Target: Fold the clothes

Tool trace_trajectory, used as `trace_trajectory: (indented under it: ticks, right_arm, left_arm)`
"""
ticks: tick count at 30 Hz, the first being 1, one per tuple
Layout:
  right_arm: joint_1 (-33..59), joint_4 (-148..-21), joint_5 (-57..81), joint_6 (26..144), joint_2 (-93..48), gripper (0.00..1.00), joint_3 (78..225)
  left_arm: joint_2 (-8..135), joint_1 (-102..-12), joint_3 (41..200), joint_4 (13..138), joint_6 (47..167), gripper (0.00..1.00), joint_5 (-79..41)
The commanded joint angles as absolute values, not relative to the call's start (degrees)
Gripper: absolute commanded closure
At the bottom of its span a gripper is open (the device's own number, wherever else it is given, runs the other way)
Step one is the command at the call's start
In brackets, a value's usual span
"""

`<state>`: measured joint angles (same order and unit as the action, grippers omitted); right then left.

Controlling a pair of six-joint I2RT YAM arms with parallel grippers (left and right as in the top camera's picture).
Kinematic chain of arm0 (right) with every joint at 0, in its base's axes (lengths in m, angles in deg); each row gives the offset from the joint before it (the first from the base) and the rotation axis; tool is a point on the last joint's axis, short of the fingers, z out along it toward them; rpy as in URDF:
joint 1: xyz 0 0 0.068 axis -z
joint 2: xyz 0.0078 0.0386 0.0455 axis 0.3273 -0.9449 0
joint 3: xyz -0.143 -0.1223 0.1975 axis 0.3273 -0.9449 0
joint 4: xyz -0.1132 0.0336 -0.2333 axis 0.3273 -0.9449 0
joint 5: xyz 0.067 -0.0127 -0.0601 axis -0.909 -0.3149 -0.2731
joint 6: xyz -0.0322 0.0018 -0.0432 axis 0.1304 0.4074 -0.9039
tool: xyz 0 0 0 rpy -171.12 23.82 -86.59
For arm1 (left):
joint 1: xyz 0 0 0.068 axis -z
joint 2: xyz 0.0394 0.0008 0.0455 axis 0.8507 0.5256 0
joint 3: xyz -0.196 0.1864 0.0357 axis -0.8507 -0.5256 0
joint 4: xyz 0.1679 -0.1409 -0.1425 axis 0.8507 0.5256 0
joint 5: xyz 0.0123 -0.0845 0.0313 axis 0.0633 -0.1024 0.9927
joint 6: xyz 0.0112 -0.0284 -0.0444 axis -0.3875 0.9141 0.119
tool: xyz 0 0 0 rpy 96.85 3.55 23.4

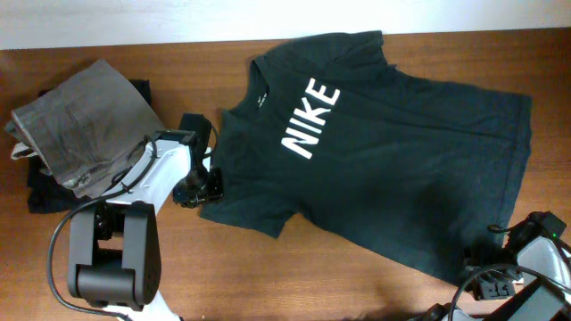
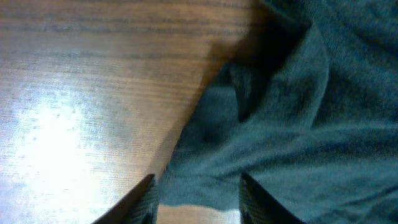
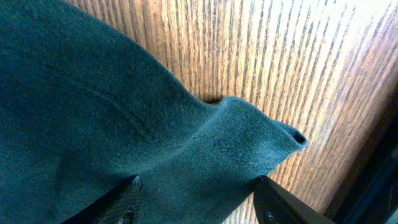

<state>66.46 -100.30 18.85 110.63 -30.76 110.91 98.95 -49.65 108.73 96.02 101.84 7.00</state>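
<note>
Charcoal T-shirt [image 1: 401,160], white NIKE lettering up: lay spread across the middle and right of the wooden table [image 1: 294,276]. Left gripper [image 2: 196,186]: sat at a sleeve edge, jaws apart, cloth between. Right gripper [image 3: 196,190]: straddled the hem corner, likewise unclenched. Grey folded trousers [image 1: 80,125]: rested far left.

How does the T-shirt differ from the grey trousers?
The T-shirt lies spread out; the grey trousers are folded. The T-shirt is dark charcoal with white NIKE letters; the trousers are plain grey. The T-shirt covers far more of the table than the trousers. Both lie on it.
</note>
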Motion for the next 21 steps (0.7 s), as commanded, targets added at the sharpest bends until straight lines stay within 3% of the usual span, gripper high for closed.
trace_trajectory:
  ticks: [1, 3, 8, 10, 14, 18, 21]
  right_arm:
    - [66.0, -97.54, 20.03, 110.52, -33.99, 0.38, 108.52]
    - [66.0, -97.52, 20.03, 110.52, -33.99, 0.38, 108.52]
    - [66.0, -97.52, 20.05, 110.52, -33.99, 0.38, 108.52]
    - [66.0, -97.52, 20.05, 110.52, -33.99, 0.45, 108.52]
    - [66.0, -97.11, 20.05, 110.52, -33.99, 0.55, 108.52]
    - [66.0, -96.84, 20.07, 110.34, -33.99, 0.73, 108.54]
    - [66.0, -96.73, 20.09, 110.32, -33.99, 0.89, 108.54]
  left_arm:
    - [98.65, -49.62, 106.63, 94.12, 100.64, 0.5, 7.94]
    - [98.65, -49.62, 105.18, 92.13, 100.68, 0.42, 8.03]
    - [98.67, -49.62, 102.19, 88.75, 100.73, 0.4, 8.03]
    - [98.67, -49.6, 102.02, 88.83, 100.73, 0.42, 7.85]
    - [98.67, -49.56, 102.02, 88.83, 100.73, 0.73, 6.19]
    - [98.67, -49.56, 102.02, 88.81, 100.73, 0.99, 5.82]
    - [98.67, -49.56, 102.04, 88.75, 100.73, 0.99, 4.4]
